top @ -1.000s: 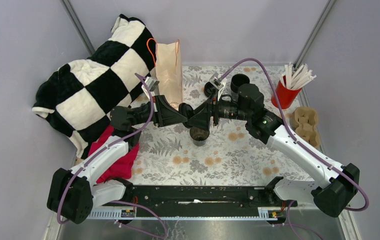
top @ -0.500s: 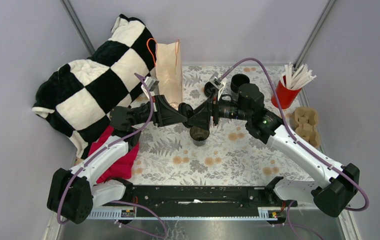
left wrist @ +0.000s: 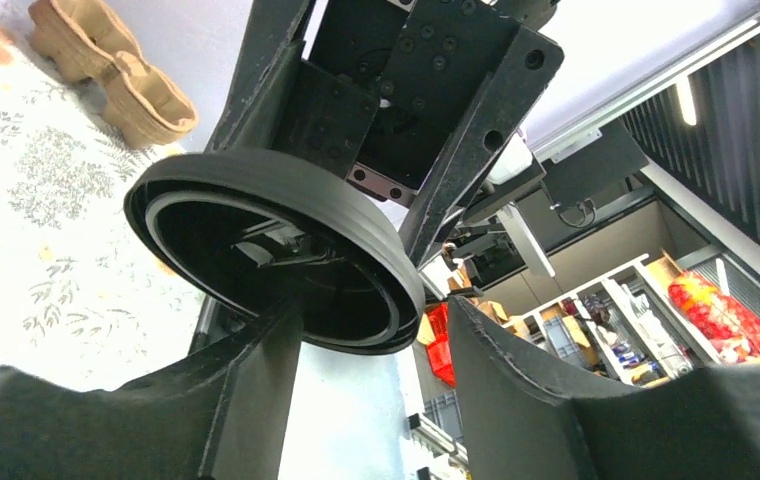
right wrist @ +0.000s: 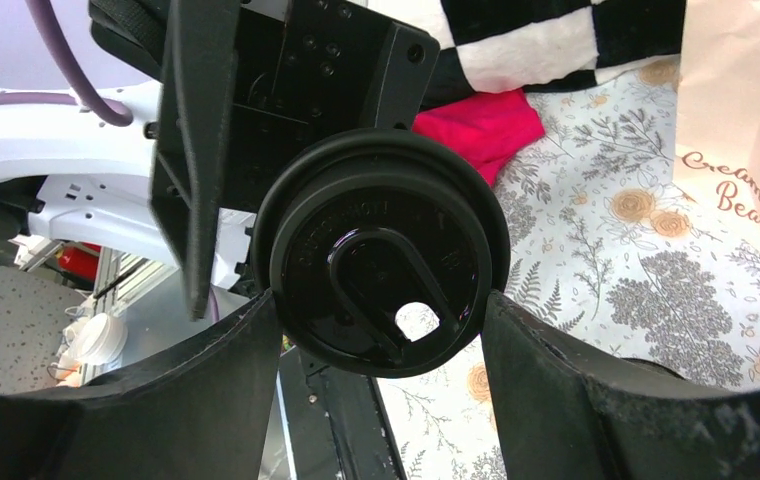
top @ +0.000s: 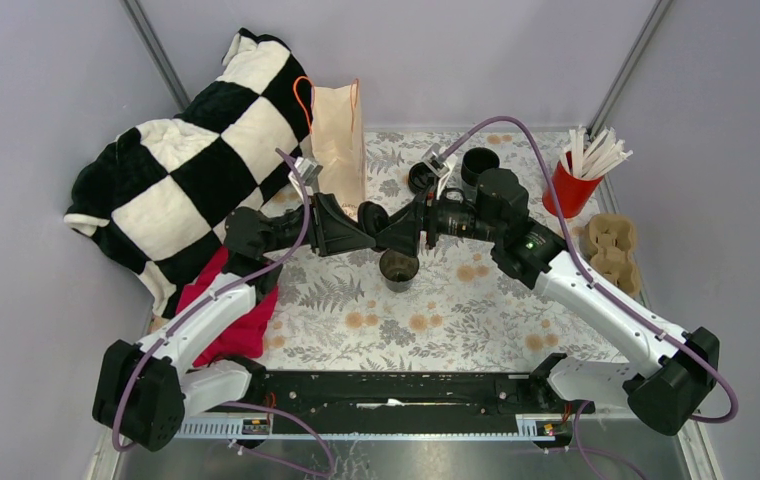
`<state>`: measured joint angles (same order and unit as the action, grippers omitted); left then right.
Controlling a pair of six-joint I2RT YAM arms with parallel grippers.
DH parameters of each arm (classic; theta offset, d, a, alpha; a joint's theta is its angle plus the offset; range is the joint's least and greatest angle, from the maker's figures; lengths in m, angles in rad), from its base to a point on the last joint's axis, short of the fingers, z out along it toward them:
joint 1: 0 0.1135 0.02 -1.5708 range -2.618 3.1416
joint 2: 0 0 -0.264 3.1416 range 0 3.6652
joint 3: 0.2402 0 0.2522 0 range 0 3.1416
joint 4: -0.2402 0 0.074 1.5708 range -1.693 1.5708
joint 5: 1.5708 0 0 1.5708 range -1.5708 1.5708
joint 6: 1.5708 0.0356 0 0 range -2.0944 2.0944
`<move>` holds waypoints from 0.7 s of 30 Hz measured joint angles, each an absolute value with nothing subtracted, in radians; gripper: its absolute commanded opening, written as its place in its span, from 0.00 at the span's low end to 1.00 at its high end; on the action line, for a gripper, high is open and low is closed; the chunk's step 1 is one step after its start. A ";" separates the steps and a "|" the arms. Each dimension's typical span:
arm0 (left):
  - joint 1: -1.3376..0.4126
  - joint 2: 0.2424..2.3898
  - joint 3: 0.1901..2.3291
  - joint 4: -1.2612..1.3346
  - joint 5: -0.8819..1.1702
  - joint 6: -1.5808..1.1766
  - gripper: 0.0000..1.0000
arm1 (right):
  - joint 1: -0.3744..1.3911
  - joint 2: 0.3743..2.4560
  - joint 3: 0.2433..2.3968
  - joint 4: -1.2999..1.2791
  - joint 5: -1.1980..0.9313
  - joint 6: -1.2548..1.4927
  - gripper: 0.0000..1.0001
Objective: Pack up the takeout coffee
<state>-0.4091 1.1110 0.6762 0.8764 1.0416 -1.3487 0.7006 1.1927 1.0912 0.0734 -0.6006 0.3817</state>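
Observation:
The takeout coffee cup (top: 398, 268) stands lidless on the floral mat, just below both grippers. Its round black lid (right wrist: 376, 250) hangs edge-up in the air, with my right gripper (right wrist: 381, 310) shut on its rim, one finger on each side. In the left wrist view, I see the lid's hollow underside (left wrist: 266, 250). My left gripper (left wrist: 371, 320) faces it from the other side with its jaws open. One left finger (left wrist: 266, 370) lies by the rim and the other stands apart. From above, both grippers meet at the lid (top: 374, 218).
A paper bag (top: 339, 150) stands upright behind the left gripper. A checkered blanket (top: 186, 170) and a red cloth (top: 241, 320) lie left. Stacked black cups (top: 479, 163), black lids (top: 420, 178), a red cup of sticks (top: 568, 190) and cardboard carriers (top: 611, 248) are at the back right.
My left gripper's jaws have opened off the lid. The right gripper keeps hold of the lid in nearly the same spot. The cup has not moved.

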 measured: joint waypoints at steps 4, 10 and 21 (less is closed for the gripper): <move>-0.390 1.077 0.676 0.756 1.036 -1.272 0.93 | 0.701 1.182 1.083 0.041 -0.557 0.377 0.57; -0.223 0.986 0.719 0.347 1.016 -1.030 0.99 | 0.701 1.159 1.089 -0.147 -0.385 0.311 0.56; -0.154 1.052 0.959 -0.295 0.717 -0.610 0.99 | 0.776 1.487 1.348 -0.540 0.017 0.133 0.57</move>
<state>-0.1543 1.0523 0.9592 -0.2955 0.7174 -0.6102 0.7765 1.4872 1.3483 -0.5404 0.0174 0.1333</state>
